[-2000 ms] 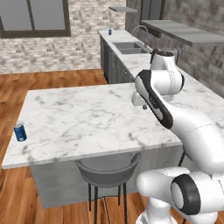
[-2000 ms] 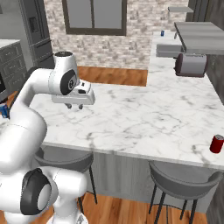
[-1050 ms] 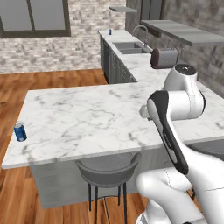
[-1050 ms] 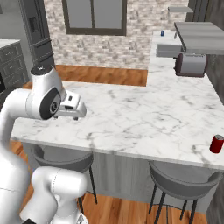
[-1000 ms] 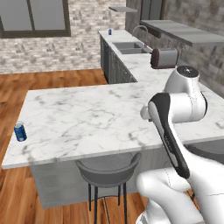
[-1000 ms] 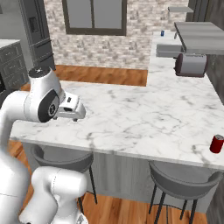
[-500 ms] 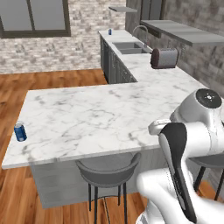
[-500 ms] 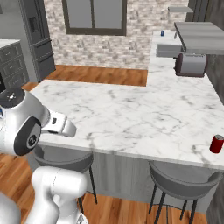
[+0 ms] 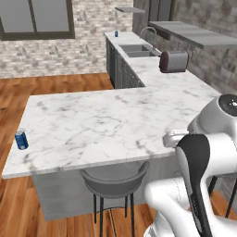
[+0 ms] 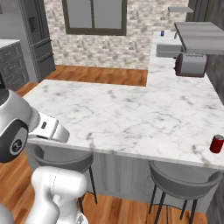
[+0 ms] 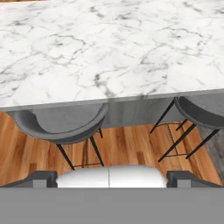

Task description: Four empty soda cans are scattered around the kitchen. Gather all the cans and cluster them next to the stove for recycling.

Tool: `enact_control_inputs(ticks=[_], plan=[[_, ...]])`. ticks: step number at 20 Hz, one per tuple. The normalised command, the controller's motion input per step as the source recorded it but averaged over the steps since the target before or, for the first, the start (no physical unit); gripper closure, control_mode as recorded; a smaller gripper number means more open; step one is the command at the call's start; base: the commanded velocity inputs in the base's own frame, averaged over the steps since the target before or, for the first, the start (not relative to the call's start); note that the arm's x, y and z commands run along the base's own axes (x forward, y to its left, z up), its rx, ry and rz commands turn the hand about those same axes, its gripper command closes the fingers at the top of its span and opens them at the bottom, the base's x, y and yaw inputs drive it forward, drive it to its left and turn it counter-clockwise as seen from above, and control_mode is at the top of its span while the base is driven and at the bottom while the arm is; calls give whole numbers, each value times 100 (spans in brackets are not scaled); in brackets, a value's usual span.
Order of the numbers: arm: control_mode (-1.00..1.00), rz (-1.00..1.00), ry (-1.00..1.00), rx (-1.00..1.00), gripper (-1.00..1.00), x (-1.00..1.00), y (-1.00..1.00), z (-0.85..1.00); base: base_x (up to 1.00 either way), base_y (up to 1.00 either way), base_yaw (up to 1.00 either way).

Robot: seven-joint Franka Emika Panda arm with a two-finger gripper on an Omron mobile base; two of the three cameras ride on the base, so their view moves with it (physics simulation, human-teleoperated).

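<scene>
I am parked at the near edge of the marble island, and the cans lie scattered well apart, which is why the hand carries nothing yet. A blue can stands upright near the island's near left corner. The red can stands upright close to the near right corner. Another small blue can sits on the far counter beyond the sink, well past the toaster. I see no stove from here, so I judge the drop-off spot lies elsewhere in the kitchen.

The arm is folded back and low beside the base, with its elbow up at the island's near edge. The gripper points over the edge toward the marble top and the two grey stools tucked beneath it. Its fingertips stand wide apart with nothing between them. I read this as a tucked travelling pose.
</scene>
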Motion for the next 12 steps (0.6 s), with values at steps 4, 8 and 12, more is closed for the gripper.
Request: enact_control_inputs(ticks=[4,8,12], plan=[[-100,0,0,5,-100,-31,0,0,0,0,0],[-100,0,0,7,-100,-37,0,0,0,0,0],[-100,2,0,6,-100,-40,0,0,0,0,0]])
